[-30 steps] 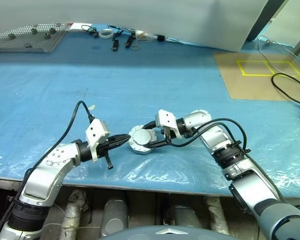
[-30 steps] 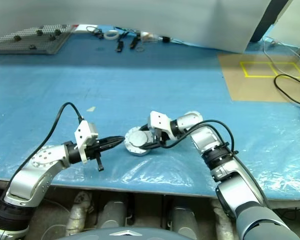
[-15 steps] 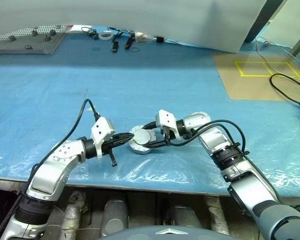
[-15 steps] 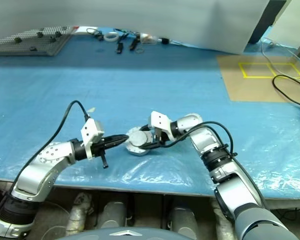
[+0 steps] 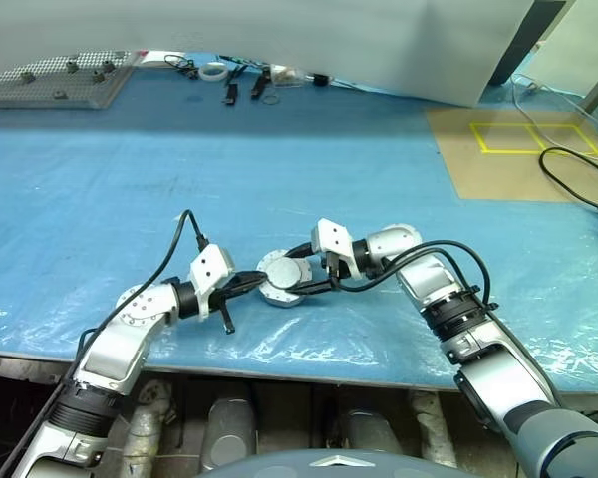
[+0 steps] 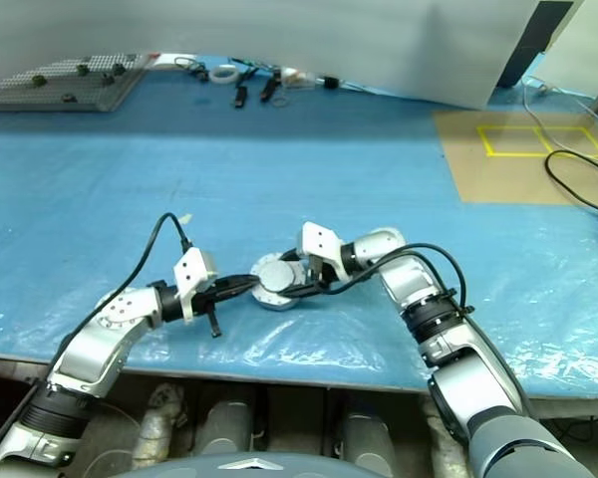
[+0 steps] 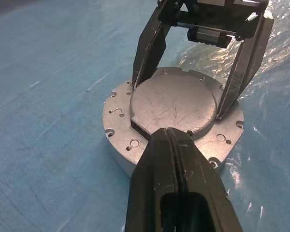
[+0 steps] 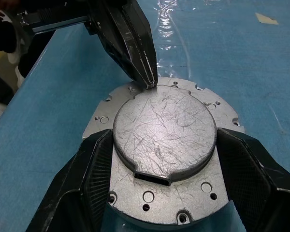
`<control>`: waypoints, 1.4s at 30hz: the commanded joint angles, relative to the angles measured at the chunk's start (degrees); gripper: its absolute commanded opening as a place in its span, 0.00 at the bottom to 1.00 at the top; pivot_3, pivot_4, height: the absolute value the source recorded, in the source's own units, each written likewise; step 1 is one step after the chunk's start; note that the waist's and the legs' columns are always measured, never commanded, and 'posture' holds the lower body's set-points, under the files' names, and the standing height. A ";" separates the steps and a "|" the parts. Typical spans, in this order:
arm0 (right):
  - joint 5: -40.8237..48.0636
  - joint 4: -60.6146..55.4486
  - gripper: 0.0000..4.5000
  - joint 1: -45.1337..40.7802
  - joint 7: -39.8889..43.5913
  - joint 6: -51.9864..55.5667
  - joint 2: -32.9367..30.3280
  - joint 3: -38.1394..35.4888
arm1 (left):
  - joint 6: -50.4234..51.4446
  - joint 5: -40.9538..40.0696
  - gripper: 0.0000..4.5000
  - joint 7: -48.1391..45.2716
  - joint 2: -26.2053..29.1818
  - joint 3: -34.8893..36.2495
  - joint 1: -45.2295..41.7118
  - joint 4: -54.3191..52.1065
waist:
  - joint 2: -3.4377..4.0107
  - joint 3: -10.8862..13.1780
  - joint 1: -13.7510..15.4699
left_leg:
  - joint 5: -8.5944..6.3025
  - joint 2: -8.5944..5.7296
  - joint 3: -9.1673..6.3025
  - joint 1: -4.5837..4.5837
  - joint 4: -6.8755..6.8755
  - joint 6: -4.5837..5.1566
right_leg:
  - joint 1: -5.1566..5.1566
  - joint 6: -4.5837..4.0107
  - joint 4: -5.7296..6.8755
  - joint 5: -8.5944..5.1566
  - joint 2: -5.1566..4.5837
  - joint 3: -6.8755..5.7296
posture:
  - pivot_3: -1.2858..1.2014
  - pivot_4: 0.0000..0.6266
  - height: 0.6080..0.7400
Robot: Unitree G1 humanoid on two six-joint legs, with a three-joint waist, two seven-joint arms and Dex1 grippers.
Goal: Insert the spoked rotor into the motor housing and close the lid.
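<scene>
While the right gripper [image 8: 162, 159] has its fingers clamped on the lid [image 8: 164, 130], the left gripper [image 7: 176, 140], fingers together, touches its edge.

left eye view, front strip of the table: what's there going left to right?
Left gripper, black fingers shut, tips at the edge of the lid → round pale silver lid with raised centre disc → right gripper, black fingers straddling that raised disc, on the blue plastic-covered table.
</scene>
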 commanded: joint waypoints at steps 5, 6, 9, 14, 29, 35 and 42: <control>-1.26 0.57 0.66 1.51 -0.24 1.78 -1.51 0.61 | -1.28 1.11 0.00 0.14 -0.31 1.21 -0.47 6.51 | 0.06 -0.04 -0.02 | 0.00 -0.01 0.00 0.07 -0.02 0.00 | 0.04 0.01 0.00 0.00 0.00 0.03 | 0.52 0.24 1.00; -1.34 0.56 0.66 1.55 -0.21 1.71 -1.60 0.68 | -1.57 1.27 0.00 -0.20 -0.36 1.01 -0.51 7.07 | 0.06 -0.04 -0.02 | 0.00 -0.01 0.01 0.07 -0.04 0.00 | 0.04 0.01 -0.02 0.00 0.00 0.05 | 0.52 0.24 1.00; -1.54 0.45 0.66 1.69 -0.20 1.59 -1.80 0.86 | -1.85 1.85 0.00 0.03 -0.90 0.65 -0.77 8.48 | 0.06 -0.06 0.00 | 0.00 -0.03 0.02 0.06 -0.10 0.00 | 0.03 0.01 -0.10 -0.01 0.00 0.07 | 0.52 0.24 1.00; -1.42 0.06 0.66 1.79 -0.15 1.78 -1.97 0.86 | -1.85 1.26 0.00 -1.00 -1.58 -0.01 -0.45 8.20 | 0.00 -0.13 -0.15 | 0.00 -0.05 0.08 0.27 -0.26 -0.01 | 0.07 0.02 -0.09 -0.01 0.01 0.16 | 0.52 0.24 1.00; 6.60 -6.15 0.70 0.09 0.80 12.66 -0.96 -4.44 | -3.46 4.50 0.00 -2.39 -2.56 -2.71 -0.53 8.64 | 0.01 -0.13 0.15 | 0.02 -0.07 0.35 0.41 -0.57 -0.04 | 0.03 0.04 -0.27 -0.03 0.01 0.39 | 0.52 0.24 1.00; 12.63 -11.42 1.00 -1.18 -0.04 22.74 -1.83 -8.74 | -0.26 4.25 0.00 -1.60 -3.01 -3.16 -0.72 4.74 | 0.02 -0.12 1.34 | 0.02 -0.09 0.44 -0.02 -0.62 -0.03 | -0.31 0.03 -0.47 -0.02 0.01 0.39 | 0.52 0.24 1.00; 27.91 -7.74 1.00 -3.24 -6.46 49.61 -3.72 -25.12 | 6.78 2.82 0.00 -0.06 -2.21 -2.33 -0.61 -3.33 | 0.03 -0.12 1.56 | 0.03 -0.08 0.45 -0.35 -0.64 -0.01 | -0.51 0.04 -0.55 -0.02 0.01 0.35 | 0.52 0.24 1.00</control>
